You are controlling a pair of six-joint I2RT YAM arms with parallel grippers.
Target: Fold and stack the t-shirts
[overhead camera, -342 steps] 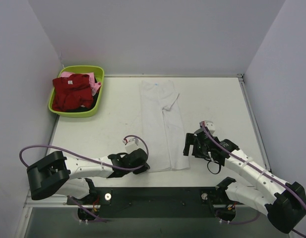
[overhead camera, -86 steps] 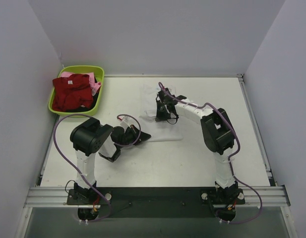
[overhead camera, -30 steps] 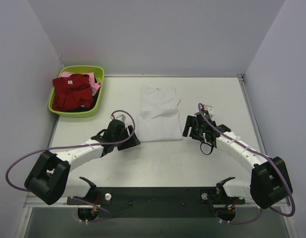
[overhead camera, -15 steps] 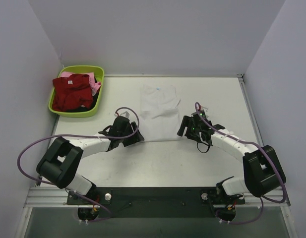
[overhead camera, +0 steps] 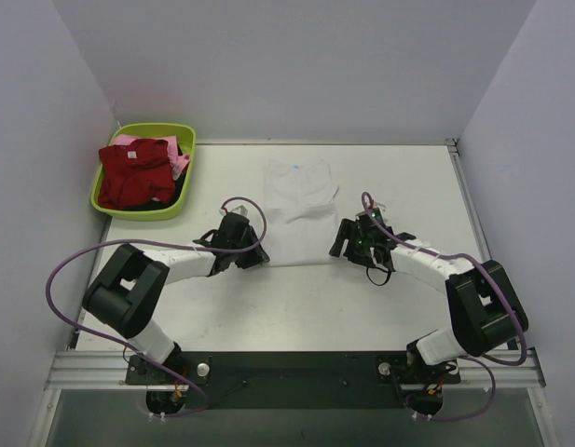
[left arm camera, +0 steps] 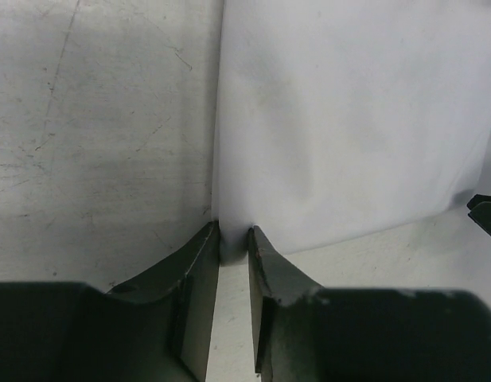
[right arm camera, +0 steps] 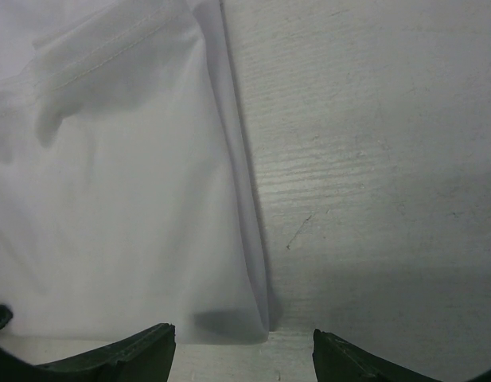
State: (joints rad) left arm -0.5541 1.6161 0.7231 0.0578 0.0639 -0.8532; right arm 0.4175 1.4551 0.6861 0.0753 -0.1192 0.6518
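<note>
The white t-shirt (overhead camera: 299,209) lies folded into a rectangle on the table's middle. My left gripper (overhead camera: 254,257) is at its near left corner. In the left wrist view the jaws (left arm camera: 233,231) stand narrow, with the corner of the white cloth (left arm camera: 348,119) between their tips. My right gripper (overhead camera: 341,244) is at the near right corner. In the right wrist view it (right arm camera: 243,334) is wide open, with the cloth's corner (right arm camera: 126,199) lying between the fingers' span, untouched. The dark red t-shirt (overhead camera: 133,174) and the pink t-shirt (overhead camera: 180,164) lie crumpled in the basin.
The lime-green basin (overhead camera: 143,211) stands at the table's far left. Walls close the table in on the left, back and right. Purple cables loop from both arms over the table near the grippers.
The long white shirt has been folded in half to a shorter rectangle. In the last second both grippers moved inward to its near corners, and the left jaws are closing on the left corner.
</note>
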